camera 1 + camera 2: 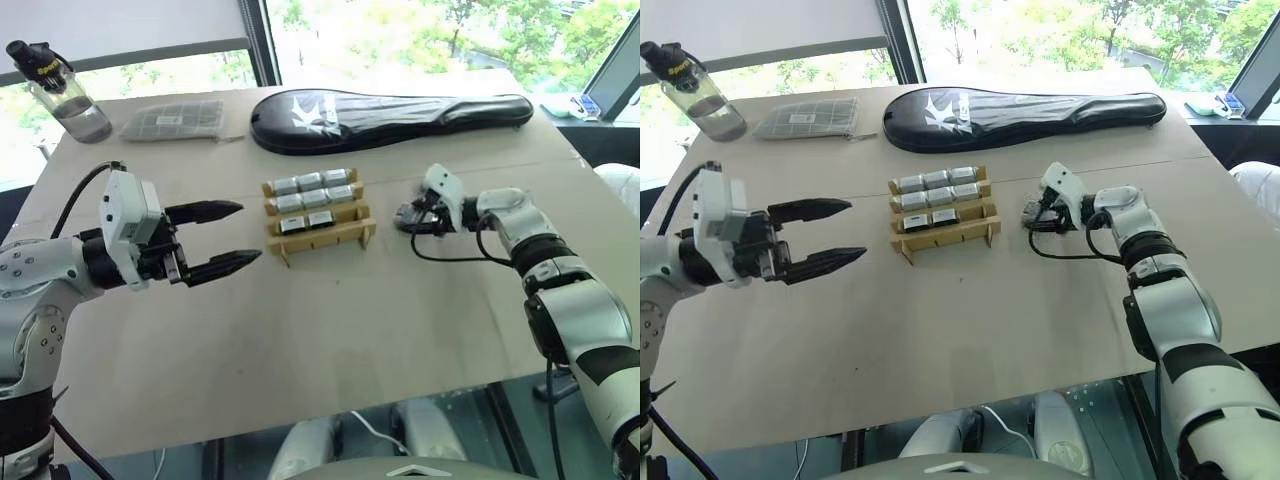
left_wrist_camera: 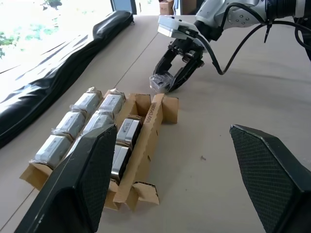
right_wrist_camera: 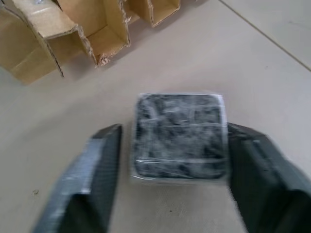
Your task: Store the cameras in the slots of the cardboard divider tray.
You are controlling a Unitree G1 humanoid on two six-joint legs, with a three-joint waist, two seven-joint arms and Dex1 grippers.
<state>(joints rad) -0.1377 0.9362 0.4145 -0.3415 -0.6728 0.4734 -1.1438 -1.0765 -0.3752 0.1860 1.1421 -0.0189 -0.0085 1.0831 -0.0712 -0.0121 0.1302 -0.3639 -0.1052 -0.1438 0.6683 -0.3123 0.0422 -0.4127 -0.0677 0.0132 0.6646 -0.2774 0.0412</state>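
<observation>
Black mesh-textured fingers of the left end effector stand wide apart with nothing between them, hovering over the tan board surface on the side of the tray opposite the right arm. Beyond its tips, that tray is brown corrugated cardboard with raw cut edges and protruding strips. Eight of its slots look filled with silver-grey, film-wrapped boxy cameras; the near-row slot closest to the right end effector looks empty. The last camera, dark face up under crinkled clear wrap, lies on the surface just beside the tray, between the right end effector's fingers. One finger sits near it, the other seems to touch; whether they clamp it I cannot tell. Likely one placement remains. Farther off lie a glossy black racket-shaped case, a grey gridded pack and a clear bottle.
</observation>
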